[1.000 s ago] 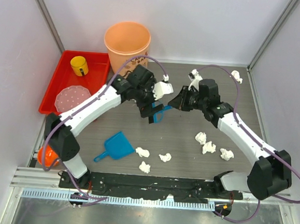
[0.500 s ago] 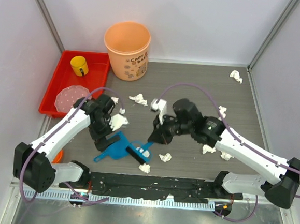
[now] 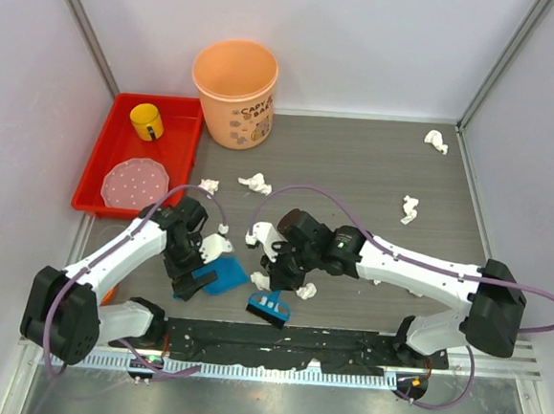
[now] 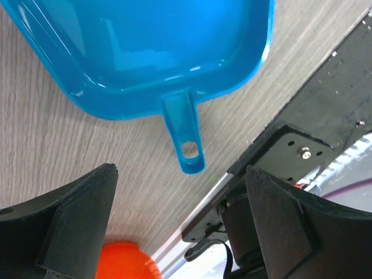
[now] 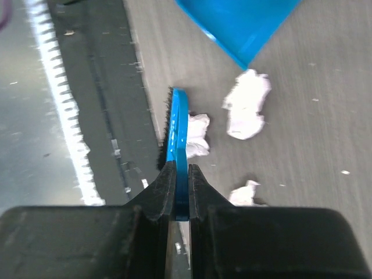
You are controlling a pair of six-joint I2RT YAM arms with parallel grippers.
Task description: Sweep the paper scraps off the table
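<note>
**Blue dustpan (image 3: 225,276) and hand brush (image 3: 269,308) at the near edge of the table (image 3: 357,165)**

Left: a red tray (image 3: 175,141) lies against the left wall, holding a yellow cup (image 3: 147,120) and a pink plate (image 3: 133,181). An orange bucket (image 3: 234,84) stands just beside the tray's far right corner. An orange object (image 3: 105,295) shows partly behind the left arm at the near-left edge. The left gripper (image 4: 180,174) hangs released over the dustpan's handle, its fingers (image 4: 64,226) spread to either side and apart from it. The pan's long axis runs diagonally, with the handle toward the near-left corner and the mouth toward the far right.

Centre: the right gripper (image 5: 179,174) is clenched on the brush. The brush's long axis lies roughly parallel to the black mounting rail (image 3: 343,345), its free end pointing left and its bristles facing the rail, which hems it in on the near side.

The paper scraps (image 3: 255,182) are scattered. Two lie near the bucket. One oblong wad (image 5: 247,113) lies just off the pan's corner, its long axis in line with that corner. Another scrap (image 5: 197,135) touches the brush's far face, and a further scrap (image 3: 306,291) lies just right of the gripper.

Right: one scrap (image 3: 410,208) lies mid-table and one scrap (image 3: 436,140) lies in the far right corner by the wall. Bare wood-grain spreads between these and the right arm.
</note>
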